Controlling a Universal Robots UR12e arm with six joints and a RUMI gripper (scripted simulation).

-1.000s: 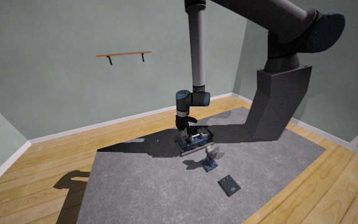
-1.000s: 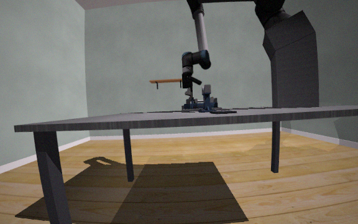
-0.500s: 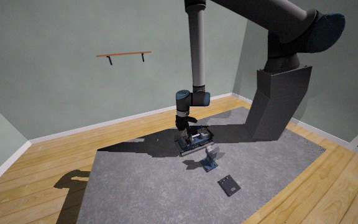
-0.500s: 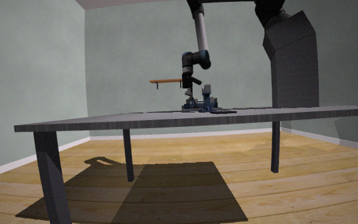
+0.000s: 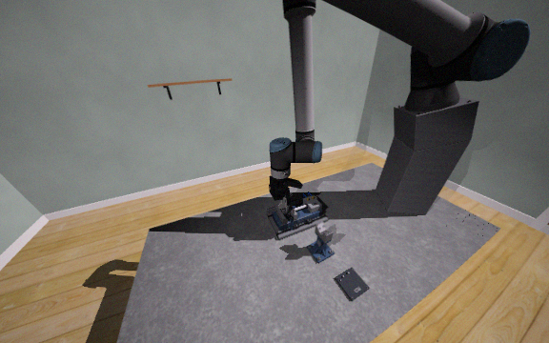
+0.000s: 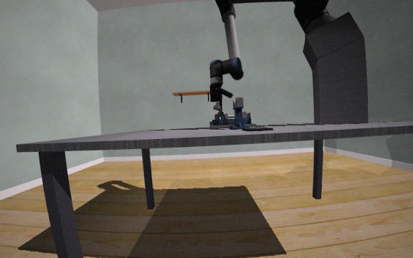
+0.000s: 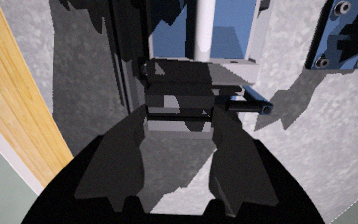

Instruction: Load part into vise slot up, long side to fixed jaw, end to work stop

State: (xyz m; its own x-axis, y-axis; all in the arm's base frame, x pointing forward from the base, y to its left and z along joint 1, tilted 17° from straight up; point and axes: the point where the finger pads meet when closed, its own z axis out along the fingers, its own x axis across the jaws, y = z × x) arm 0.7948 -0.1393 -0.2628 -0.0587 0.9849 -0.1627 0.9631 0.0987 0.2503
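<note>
My gripper (image 5: 281,205) (image 6: 221,112) (image 7: 179,106) points down at the left end of the vise (image 5: 274,221) and is shut on the part. The part (image 7: 172,102) shows as a grey block between the two fingertips in the wrist view, low at the vise, beside the jaw (image 7: 235,73) on the white rod (image 7: 204,30). Shadow covers much of it; I cannot tell its slot's facing or whether it rests on the bars. A short dark rod (image 7: 247,106), apparently the work stop, lies just right of the part. Contact with it or with the fixed jaw is unclear.
The V-block stand (image 5: 320,251) (image 6: 238,104) (image 7: 325,42) is in front of the vise, to the right in the wrist view. The dark infeed plate (image 5: 351,286) lies farther forward, with no block on it. The robot's pedestal (image 5: 413,167) stands at the back right.
</note>
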